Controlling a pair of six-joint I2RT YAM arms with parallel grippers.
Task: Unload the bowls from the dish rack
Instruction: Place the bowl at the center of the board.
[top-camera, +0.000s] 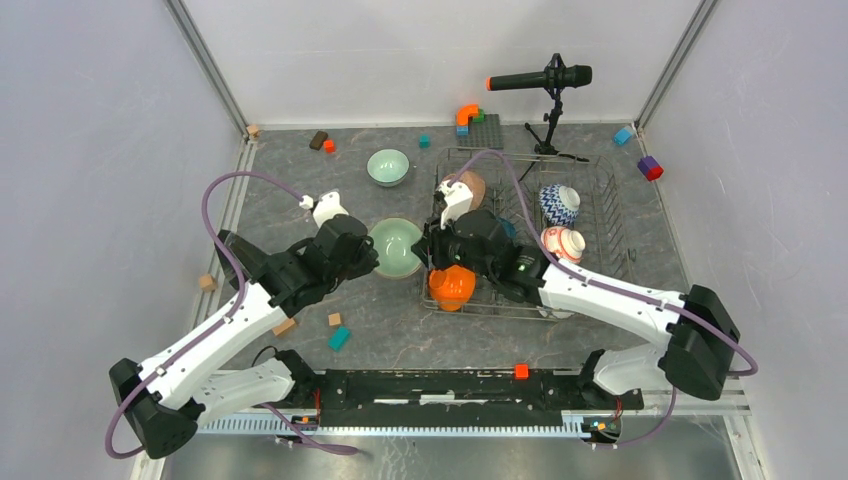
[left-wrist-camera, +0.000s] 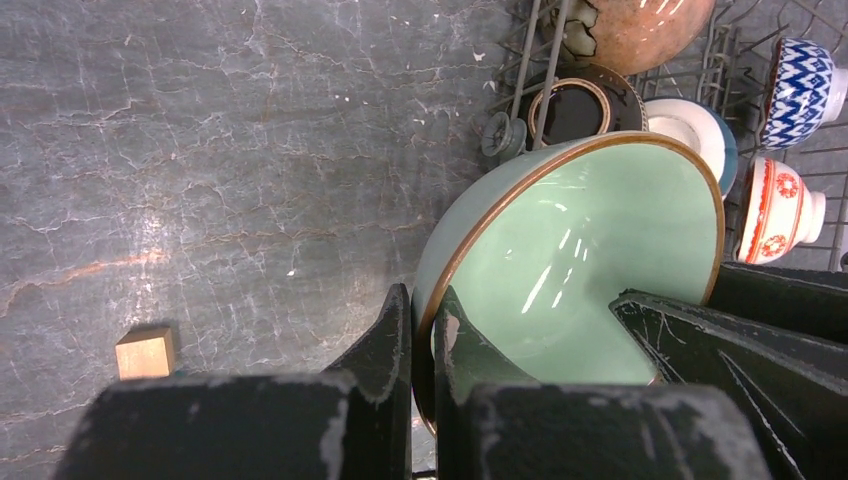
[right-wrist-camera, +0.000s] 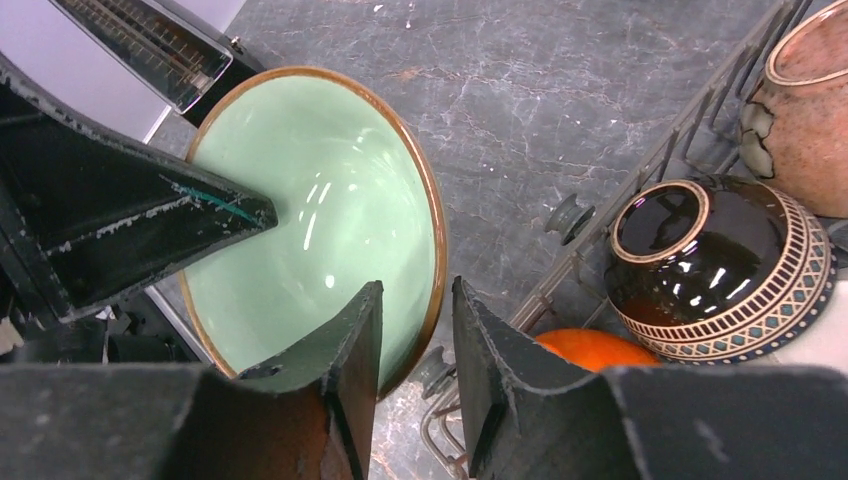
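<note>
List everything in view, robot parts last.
table: one, grey marbled
dish rack: one, grey wire, right side
bowls in rack: seven; orange bowl, speckled brown bowl, zigzag bowl, red-white bowl, dark striped bowl, teal-sided bowl, whitish bowl
pale green bowls: two; back bowl on table, held bowl left of rack
toy blocks: about ten, mixed colours, scattered on table
building plate: one, grey, back edge
microphone: one, black, behind rack
left gripper: black, shut on held bowl's rim
right gripper: black, jaws astride same rim, unclamped
</note>
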